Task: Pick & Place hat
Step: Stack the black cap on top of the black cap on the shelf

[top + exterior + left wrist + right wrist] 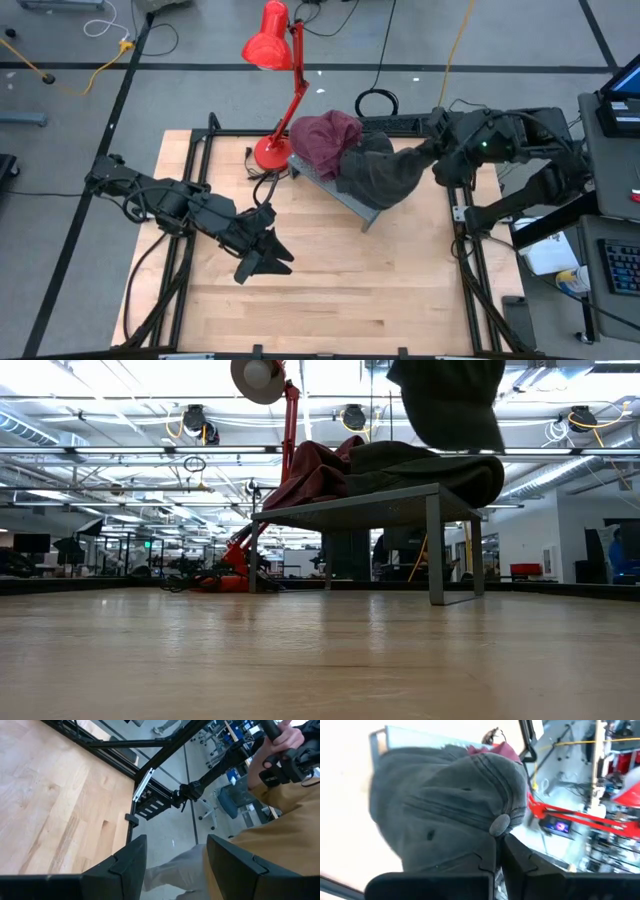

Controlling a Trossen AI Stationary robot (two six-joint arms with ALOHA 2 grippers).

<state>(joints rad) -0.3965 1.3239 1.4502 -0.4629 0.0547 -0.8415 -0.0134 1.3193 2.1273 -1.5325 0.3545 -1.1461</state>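
- My left gripper (268, 256) sits over the near-left part of the wooden table (400, 290), its jaws spread apart with nothing between them, touching nothing.
- In the left wrist view, those two dark fingers (131, 862) frame mostly a light grey trouser leg over the floor, beside the table's black frame; a person in a tan sleeve (280, 830) shows off the table edge, a hand (280, 742) on a dark handle.
- Farther back, toward the far middle of the table, stands a small grey metal stand (335, 190) on thin legs.
- Over another dark hat on the right half of that stand, the grey hat hangs in the air; my right gripper (499, 851) is clenched on its crown, jaws pressed tight beside the top button (500, 824).
- My right arm (490, 145) reaches in from the far right to the hat.
- A maroon hat (325, 138) sits on the left half of the stand, touching the dark one lying there.
- Just left of the stand, a red desk lamp (272, 45) rises from its round base (271, 152).
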